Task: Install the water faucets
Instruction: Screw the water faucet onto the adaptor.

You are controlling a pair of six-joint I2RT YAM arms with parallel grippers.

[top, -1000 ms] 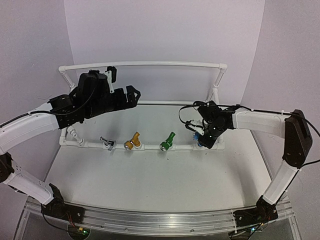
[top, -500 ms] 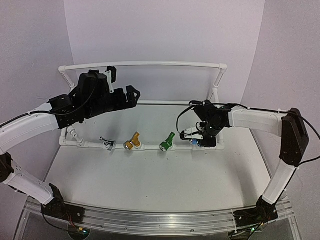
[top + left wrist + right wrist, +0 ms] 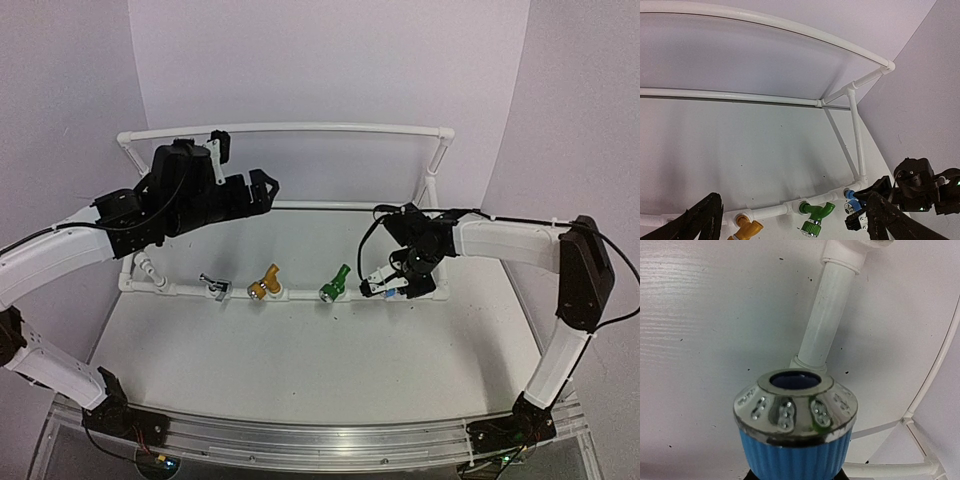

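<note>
Four faucets sit along the front rail of the white PVC pipe frame (image 3: 300, 294): silver (image 3: 214, 286), yellow (image 3: 266, 284), green (image 3: 335, 283) and blue (image 3: 389, 288). My right gripper (image 3: 397, 284) is shut on the blue faucet at the rail's right end. In the right wrist view its metallic nozzle (image 3: 795, 405) and ribbed blue collar fill the bottom, hiding the fingers. My left gripper (image 3: 264, 188) is open and empty, raised above and behind the rail. The left wrist view shows the green faucet (image 3: 815, 216), the yellow one (image 3: 746, 231) and the blue one (image 3: 852, 205) between its fingers (image 3: 700, 222).
The pipe frame has a raised curved back bar (image 3: 290, 128) and a right upright (image 3: 432, 170). A white pipe (image 3: 827, 315) runs away behind the nozzle. White table surface (image 3: 300, 370) lies in front of the rail.
My right gripper has turned and shifted slightly left at the rail's right end, with the blue faucet in it. My left arm has barely moved.
</note>
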